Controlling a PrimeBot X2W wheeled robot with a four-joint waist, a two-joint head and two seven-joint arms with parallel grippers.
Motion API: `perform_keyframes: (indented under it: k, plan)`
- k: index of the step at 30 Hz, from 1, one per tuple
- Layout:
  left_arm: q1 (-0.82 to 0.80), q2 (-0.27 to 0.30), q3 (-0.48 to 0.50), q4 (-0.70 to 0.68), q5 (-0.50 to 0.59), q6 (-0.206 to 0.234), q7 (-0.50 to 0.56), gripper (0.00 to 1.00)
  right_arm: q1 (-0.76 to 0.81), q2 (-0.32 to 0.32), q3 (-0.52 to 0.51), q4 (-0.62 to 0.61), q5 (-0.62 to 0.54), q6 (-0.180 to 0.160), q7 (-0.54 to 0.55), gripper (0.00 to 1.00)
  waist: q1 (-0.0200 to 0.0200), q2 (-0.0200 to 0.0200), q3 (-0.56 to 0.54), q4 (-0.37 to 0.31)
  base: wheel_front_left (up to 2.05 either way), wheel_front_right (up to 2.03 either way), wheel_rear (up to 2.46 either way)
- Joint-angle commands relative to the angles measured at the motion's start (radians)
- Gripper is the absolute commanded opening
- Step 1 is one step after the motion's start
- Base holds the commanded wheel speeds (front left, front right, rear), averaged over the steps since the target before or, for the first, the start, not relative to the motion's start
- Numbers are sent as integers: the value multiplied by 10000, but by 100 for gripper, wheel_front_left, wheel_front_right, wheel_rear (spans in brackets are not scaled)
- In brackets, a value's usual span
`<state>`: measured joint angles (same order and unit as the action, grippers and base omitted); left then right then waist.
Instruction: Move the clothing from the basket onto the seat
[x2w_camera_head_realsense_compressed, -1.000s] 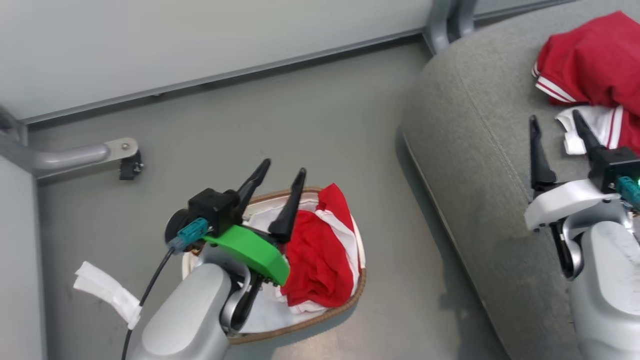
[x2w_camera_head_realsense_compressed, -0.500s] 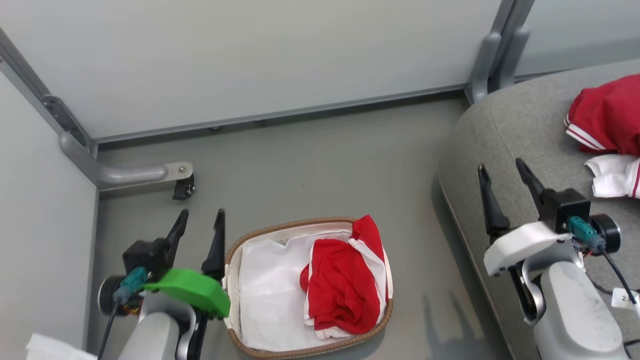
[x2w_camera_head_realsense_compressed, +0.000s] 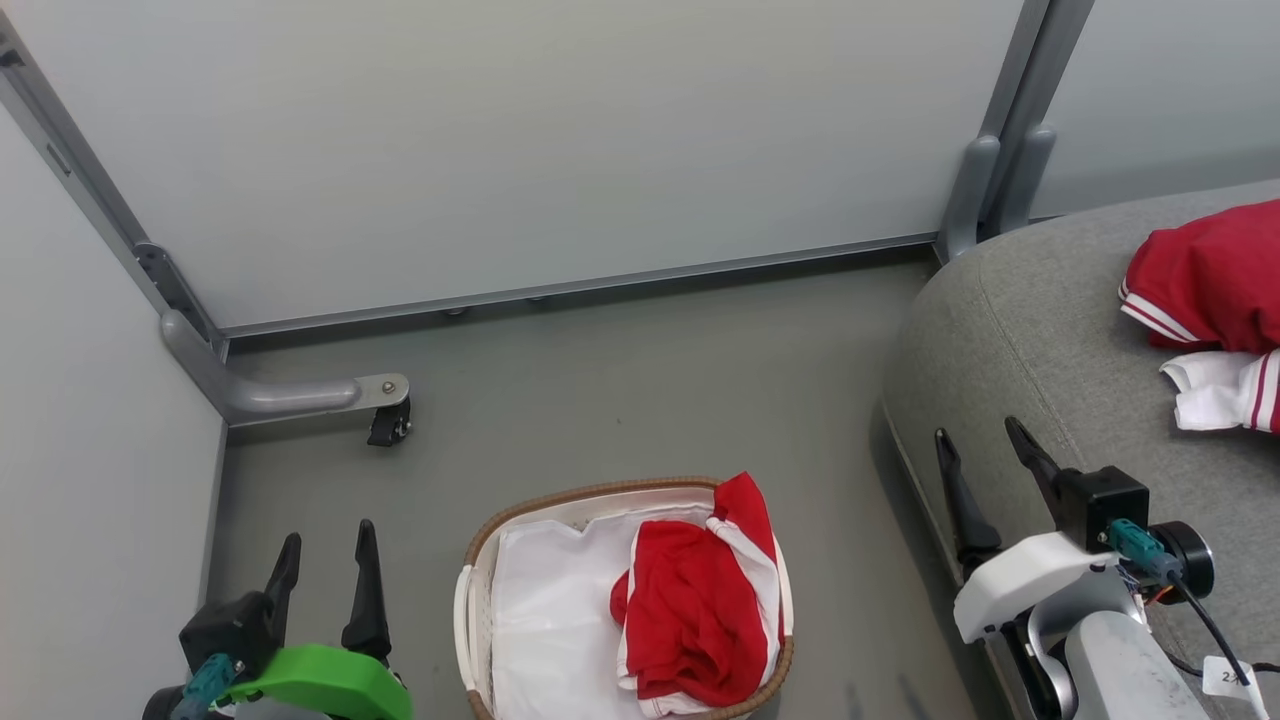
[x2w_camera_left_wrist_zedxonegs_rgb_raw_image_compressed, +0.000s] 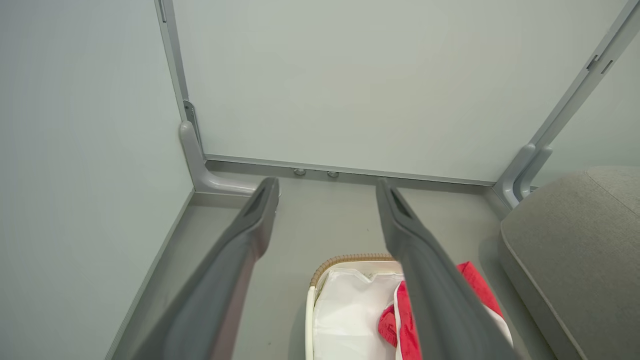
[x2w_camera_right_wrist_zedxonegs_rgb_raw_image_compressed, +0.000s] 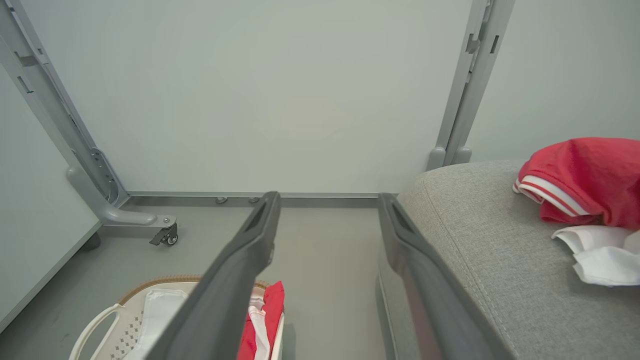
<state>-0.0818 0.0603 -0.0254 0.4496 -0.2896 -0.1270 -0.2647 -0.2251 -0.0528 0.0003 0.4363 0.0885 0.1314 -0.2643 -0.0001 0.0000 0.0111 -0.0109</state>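
Observation:
The oval basket (x2w_camera_head_realsense_compressed: 472, 610) (x2w_camera_right_wrist_zedxonegs_rgb_raw_image_compressed: 95, 325) stands on the floor at the bottom middle of the head view, its white liner (x2w_camera_head_realsense_compressed: 550, 620) (x2w_camera_left_wrist_zedxonegs_rgb_raw_image_compressed: 345, 310) showing. A red garment with white panels (x2w_camera_head_realsense_compressed: 700, 600) (x2w_camera_left_wrist_zedxonegs_rgb_raw_image_compressed: 395, 325) (x2w_camera_right_wrist_zedxonegs_rgb_raw_image_compressed: 260, 320) lies bunched in its right half. On the grey seat (x2w_camera_head_realsense_compressed: 1040, 340) (x2w_camera_right_wrist_zedxonegs_rgb_raw_image_compressed: 480, 250) (x2w_camera_left_wrist_zedxonegs_rgb_raw_image_compressed: 570, 235) at the right lie a red garment with striped trim (x2w_camera_head_realsense_compressed: 1200, 280) (x2w_camera_right_wrist_zedxonegs_rgb_raw_image_compressed: 585, 175) and a white piece (x2w_camera_head_realsense_compressed: 1215, 390) (x2w_camera_right_wrist_zedxonegs_rgb_raw_image_compressed: 600, 255). My left gripper (x2w_camera_head_realsense_compressed: 325, 540) (x2w_camera_left_wrist_zedxonegs_rgb_raw_image_compressed: 325, 187) is open and empty, left of the basket. My right gripper (x2w_camera_head_realsense_compressed: 980, 440) (x2w_camera_right_wrist_zedxonegs_rgb_raw_image_compressed: 327, 200) is open and empty over the seat's left edge.
Grey partition walls close the space at the back and left. A grey frame foot with a black caster (x2w_camera_head_realsense_compressed: 388, 425) (x2w_camera_right_wrist_zedxonegs_rgb_raw_image_compressed: 167, 235) sits on the floor at the back left. An upright frame post (x2w_camera_head_realsense_compressed: 990, 170) (x2w_camera_right_wrist_zedxonegs_rgb_raw_image_compressed: 460, 90) stands beside the seat's far corner.
The head camera has pulled back and tilted up. Both arms have drawn back: the left gripper left the basket and now sits to its left, the right gripper drew off the garments on the seat.

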Motion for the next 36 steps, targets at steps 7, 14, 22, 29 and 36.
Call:
perform_keyframes:
  k: [7, 14, 22, 29, 36]
  plan:
    - [551, -80, 316, -298, 200, -45, 5, 100, 391, -8, 0, -24, 65, -14, -2, 100, 1, 0, -100, -59, 0, 0, 0]
    - [409, -88, 47, -354, -154, -43, 5, 100, 163, -3, 87, -35, 95, -14, -2, 100, 1, 0, 69, -174, 0, 0, 0]
    - [-635, -85, -786, -387, -409, -45, 5, 100, -669, -3, 369, -554, 219, -14, -2, 100, 1, 0, 1469, -466, 0, 0, 0]
    - [-2073, -72, -1559, -212, -590, -44, 6, 100, -1840, -2, 832, -1226, 417, -14, -2, 100, 1, 0, 3138, -1090, 0, 0, 0]
    - [-3314, -41, -2236, 229, -473, -43, 6, 100, -2662, 6, 1048, -1914, 861, -14, -2, 100, 1, 0, 4514, -1756, 0, 0, 0]
